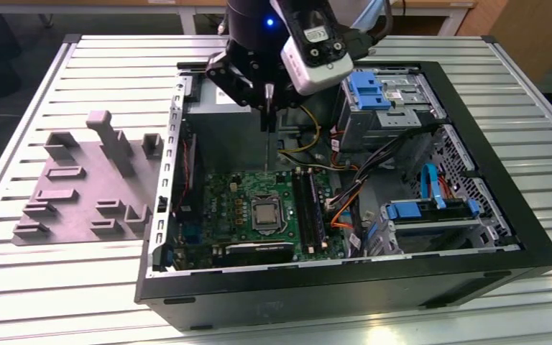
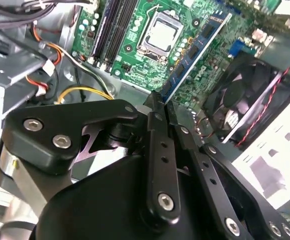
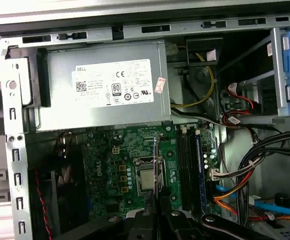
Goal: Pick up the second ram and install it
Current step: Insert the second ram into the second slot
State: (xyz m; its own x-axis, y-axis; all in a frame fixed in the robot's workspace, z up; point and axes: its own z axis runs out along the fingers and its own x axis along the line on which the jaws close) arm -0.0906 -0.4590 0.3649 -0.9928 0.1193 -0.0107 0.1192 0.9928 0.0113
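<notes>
Second ram (image 2: 195,47), a thin flat blue-green circuit-board stick studded with dark chips, is pinched at one end between the gripper (image 2: 159,102)'s black metal fingers and hangs above the green motherboard (image 2: 135,52). It sits near the silvery square processor (image 2: 160,32), apart from the long black slots (image 2: 112,30). One slot seems already filled, though that is hard to judge. A ribbed black fan (image 2: 245,100) sits close by, and the grey power supply (image 3: 102,85) lies beyond the board.

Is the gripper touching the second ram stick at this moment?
Touching. In the second wrist view the gripper is closed on one end of the second ram, which sticks out from between its fingertips above the motherboard.
</notes>
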